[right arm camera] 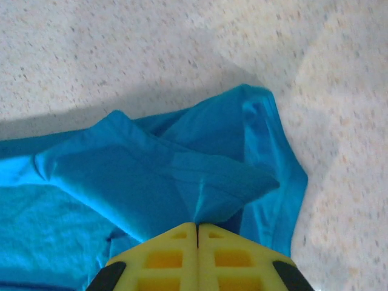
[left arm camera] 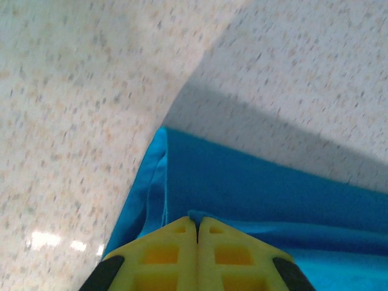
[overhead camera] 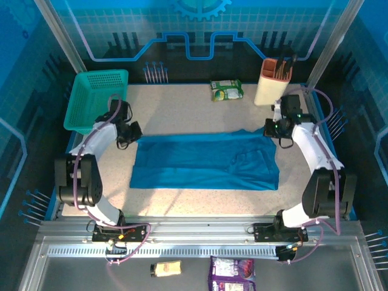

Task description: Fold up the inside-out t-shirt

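t-shirt partly folded, left gripper, right gripper pinching its ends

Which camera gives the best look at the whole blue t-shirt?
Top external: the whole t-shirt is in view, edge to edge. Left wrist shows a corner, right wrist a bunched end.
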{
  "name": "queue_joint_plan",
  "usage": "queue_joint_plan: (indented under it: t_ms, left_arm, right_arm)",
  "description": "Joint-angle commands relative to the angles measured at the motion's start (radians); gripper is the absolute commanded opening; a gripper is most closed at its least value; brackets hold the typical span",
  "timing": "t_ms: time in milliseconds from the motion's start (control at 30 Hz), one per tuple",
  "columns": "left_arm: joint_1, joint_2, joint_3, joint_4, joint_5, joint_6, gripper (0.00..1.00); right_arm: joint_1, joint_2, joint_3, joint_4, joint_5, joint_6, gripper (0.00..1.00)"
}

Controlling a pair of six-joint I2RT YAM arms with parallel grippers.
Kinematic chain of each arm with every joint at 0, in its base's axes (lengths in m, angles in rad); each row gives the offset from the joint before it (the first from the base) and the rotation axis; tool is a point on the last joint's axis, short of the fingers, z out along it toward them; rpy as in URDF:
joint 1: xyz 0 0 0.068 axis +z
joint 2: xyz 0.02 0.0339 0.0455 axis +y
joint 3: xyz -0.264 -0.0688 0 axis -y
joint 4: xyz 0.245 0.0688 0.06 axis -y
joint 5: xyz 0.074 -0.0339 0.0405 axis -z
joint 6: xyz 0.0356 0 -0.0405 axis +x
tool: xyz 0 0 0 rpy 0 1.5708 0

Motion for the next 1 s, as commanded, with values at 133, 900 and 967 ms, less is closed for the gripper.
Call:
queue_joint_plan:
  t_ms: [133,900,967]
  left_arm:
    - [0.023,-0.134,-0.153,0.061,0.053,-0.091,0.00]
    - [0.039,-0.335,-0.447,0.087,0.058,-0.208,0.13]
    - [0.039,-0.344,-0.464,0.080,0.054,-0.217,0.23]
  right_arm:
    - [-0.039,-0.165,-0.154,0.001,-0.045,0.106,0.00]
    - [-0.048,-0.424,-0.535,0.026,0.033,0.347,0.00]
    - [-0.038,-0.440,-0.537,0.002,0.061,0.343,0.09]
